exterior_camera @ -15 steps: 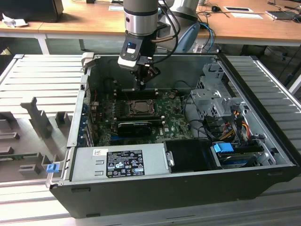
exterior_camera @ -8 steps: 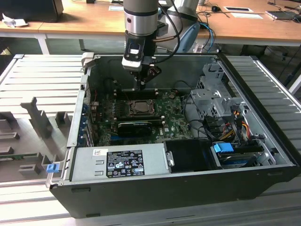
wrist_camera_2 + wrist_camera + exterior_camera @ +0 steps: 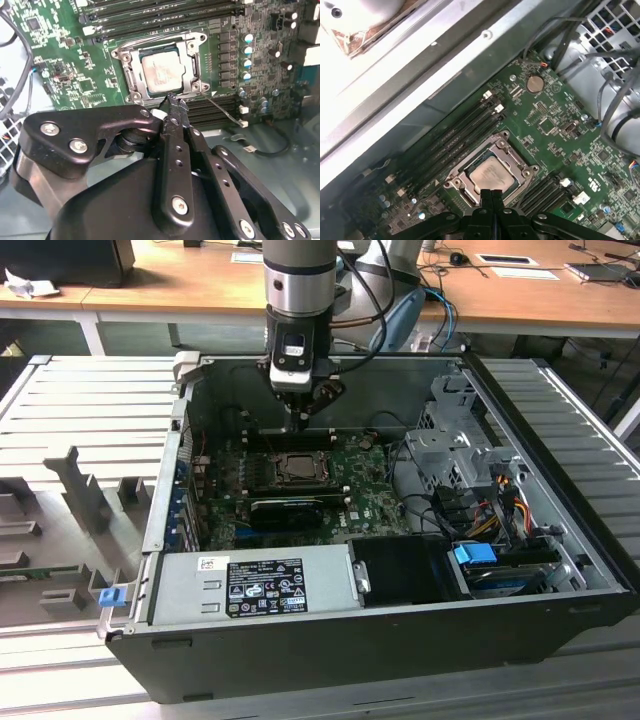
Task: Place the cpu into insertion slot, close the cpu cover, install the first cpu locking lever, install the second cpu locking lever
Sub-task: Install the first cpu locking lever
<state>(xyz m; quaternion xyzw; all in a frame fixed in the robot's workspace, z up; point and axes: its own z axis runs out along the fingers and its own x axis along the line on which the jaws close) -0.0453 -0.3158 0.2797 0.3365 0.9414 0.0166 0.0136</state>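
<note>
The cpu is sitting in the insertion slot, with the cpu cover lying flat around it. The gripper is hovering well above the cover, fingers pinched together and gripping nothing I can see.

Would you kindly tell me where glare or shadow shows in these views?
First wrist view: glare whitens the case wall. Second wrist view: the cpu has a pale sheen, the black pincer reads dark. Exterior view: the motherboard sits in shade.
</note>
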